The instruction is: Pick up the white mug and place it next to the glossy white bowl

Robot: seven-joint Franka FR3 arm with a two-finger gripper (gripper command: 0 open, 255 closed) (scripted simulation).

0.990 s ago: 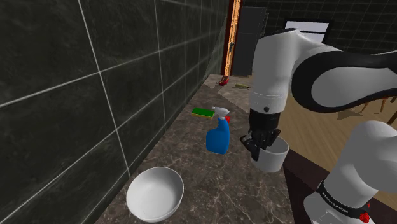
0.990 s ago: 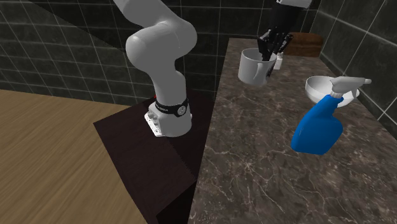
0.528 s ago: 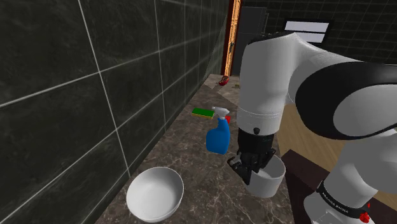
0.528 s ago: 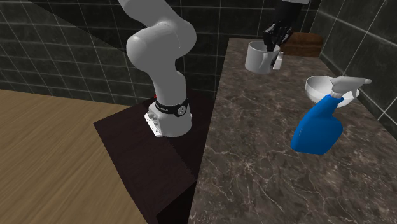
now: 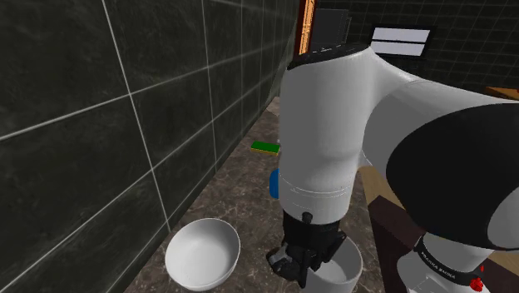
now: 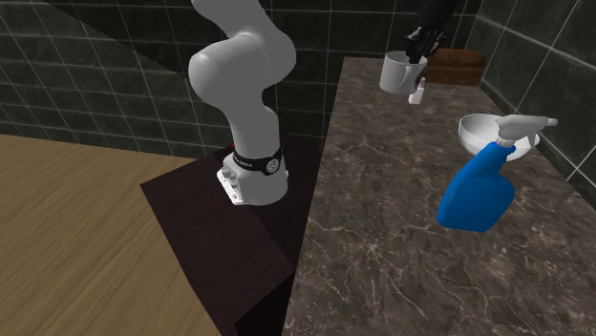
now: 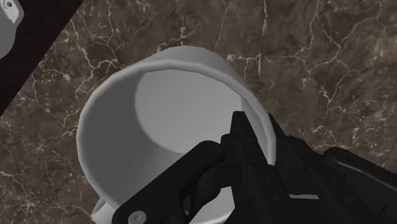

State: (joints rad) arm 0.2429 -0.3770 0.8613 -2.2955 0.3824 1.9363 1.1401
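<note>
The white arm [image 5: 333, 141] looms mid-frame in the shoulder view over the dark marbled surface [image 5: 241, 200], hiding most of the one blue spray bottle [image 6: 475, 196]. One white bowl [image 5: 202, 252] sits at lower left. Beside it at lower right is the single white mug [image 5: 345, 266], upright with its mouth up and its long axis vertical, its base cut off by the frame edge. The end effector [image 7: 257, 127] is clamped on its wall.

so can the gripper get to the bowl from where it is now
Probably yes: the bowl sits just beside the gripper, with only bare counter between them. But it is shut on the mug.
</note>
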